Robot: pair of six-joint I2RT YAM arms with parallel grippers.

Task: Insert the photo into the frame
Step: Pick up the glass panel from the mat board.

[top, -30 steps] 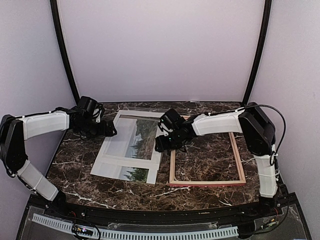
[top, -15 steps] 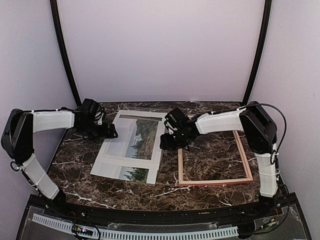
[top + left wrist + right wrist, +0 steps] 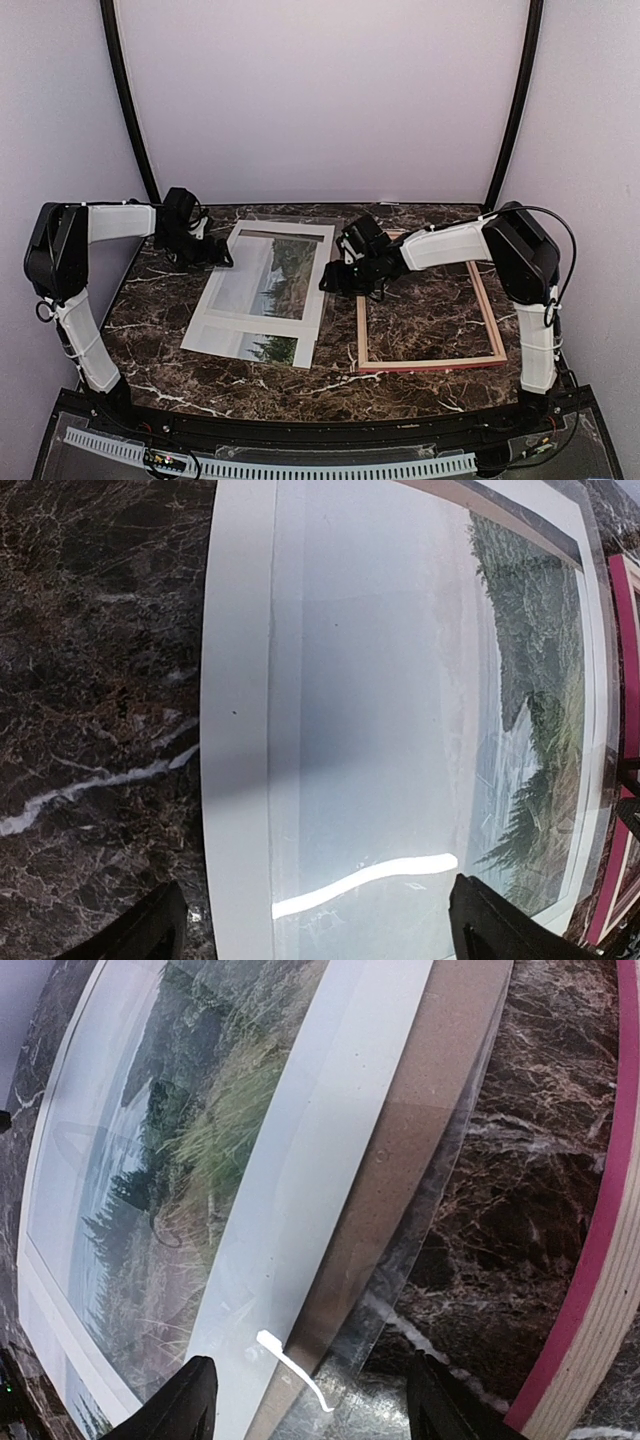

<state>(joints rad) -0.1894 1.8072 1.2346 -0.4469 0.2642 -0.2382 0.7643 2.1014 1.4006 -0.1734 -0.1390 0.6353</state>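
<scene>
The photo [image 3: 282,272] lies flat on the table left of centre, under a white mat [image 3: 225,325] and a clear sheet. The frame [image 3: 430,363], pink-red on its outer sides, lies empty to its right, with marble showing through it. My left gripper [image 3: 216,256] hovers open at the stack's far left edge; in its wrist view the fingertips [image 3: 140,935] straddle the mat border and the photo [image 3: 530,680]. My right gripper [image 3: 334,280] is open over the stack's right edge, between the photo [image 3: 180,1130] and the frame [image 3: 590,1290]. Neither gripper holds anything.
A brown backing panel [image 3: 430,1110] and the clear sheet's edge [image 3: 410,1280] stick out from under the mat [image 3: 330,1140] on the right. Dark marble table [image 3: 160,330] with a curved rail along the near edge; grey walls stand close around it.
The frame has slid right, away from the photo stack, and then stayed put. My right gripper has drawn back a little toward the far side; my left gripper has shifted slightly toward the far left.
</scene>
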